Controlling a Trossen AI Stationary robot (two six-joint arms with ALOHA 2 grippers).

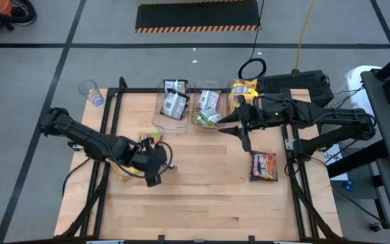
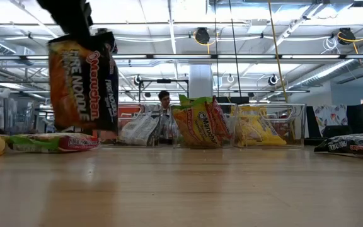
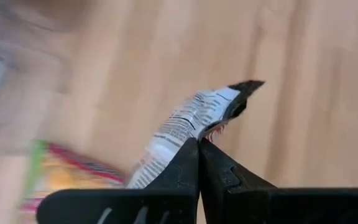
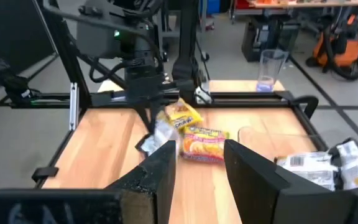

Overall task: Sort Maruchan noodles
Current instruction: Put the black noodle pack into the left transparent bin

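Observation:
My left gripper (image 1: 153, 165) is shut on a dark brown and orange Maruchan packet (image 2: 84, 82), which hangs above the table's left half. Under it lie a pink-and-yellow packet (image 4: 204, 143) and a yellow one (image 4: 182, 115), flat on the wood. Another dark packet (image 1: 263, 166) lies flat toward the right edge. Three clear bins at the far edge hold packets: mostly white ones (image 1: 175, 102), green-edged ones (image 1: 208, 108) and yellow ones (image 1: 244, 89). My right gripper (image 1: 230, 127) hovers open in front of the bins with nothing between its fingers (image 4: 160, 174). My left gripper pinches the packet's upper edge (image 3: 188, 134) between its two shut fingers (image 3: 185, 165), coming from above and slanting down. The packet hangs below the fingers, nearly upright, its printed face toward the near edge and its lower end (image 2: 84, 126) clear of the table.
A clear plastic cup (image 1: 91, 91) stands at the far left corner. Black frame rails (image 1: 110, 115) run along the table's left, right and far sides. Bare wood spreads over the middle and near part (image 1: 202, 203).

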